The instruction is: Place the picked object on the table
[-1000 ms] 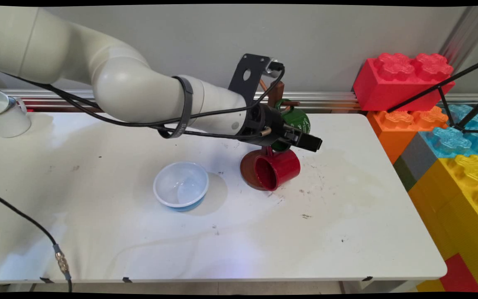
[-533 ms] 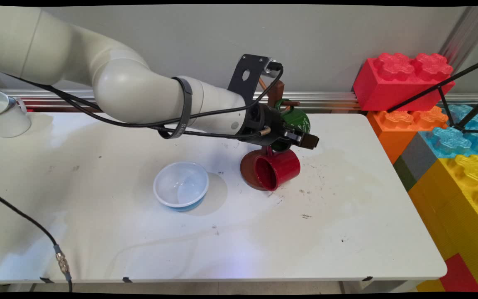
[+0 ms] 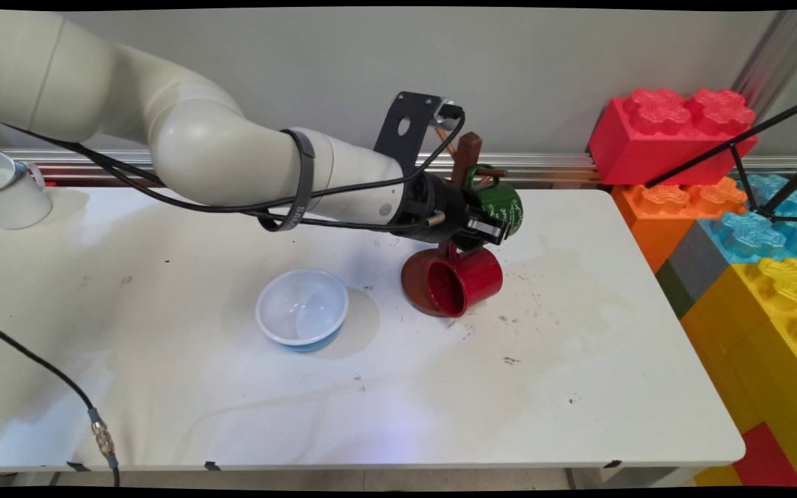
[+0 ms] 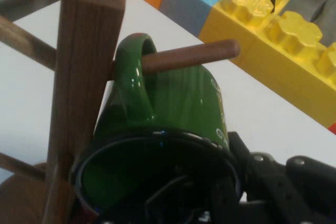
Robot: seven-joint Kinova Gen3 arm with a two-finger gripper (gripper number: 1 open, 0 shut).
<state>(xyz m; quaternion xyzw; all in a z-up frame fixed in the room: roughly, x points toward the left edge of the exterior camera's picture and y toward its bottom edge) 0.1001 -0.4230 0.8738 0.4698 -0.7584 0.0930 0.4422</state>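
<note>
A green mug [image 3: 502, 202] hangs by its handle on a peg [image 4: 194, 56] of a brown wooden mug tree [image 3: 468, 149] at the table's far middle. My gripper [image 3: 492, 228] is at the mug's rim, shut on its wall. In the hand view the green mug [image 4: 178, 103] fills the middle, with my gripper [image 4: 220, 182] straddling the rim: one finger is inside and the other outside on the right. The tree's post [image 4: 84, 77] stands to the left. A red mug [image 3: 468, 280] hangs lower on the same tree, just below my hand, over the round base [image 3: 412, 280].
A white bowl with a blue underside [image 3: 301, 308] sits left of the tree. A white mug [image 3: 4, 190] stands at the far left. Big toy bricks [image 3: 668, 131] are stacked past the table's right edge, with a black tripod [image 3: 737, 149]. A black cable [image 3: 39, 360] crosses the near left.
The fingers, spread wide to the right of the green mug a second ago, have drawn in and shut on its rim. The green mug has shifted slightly up and right.
</note>
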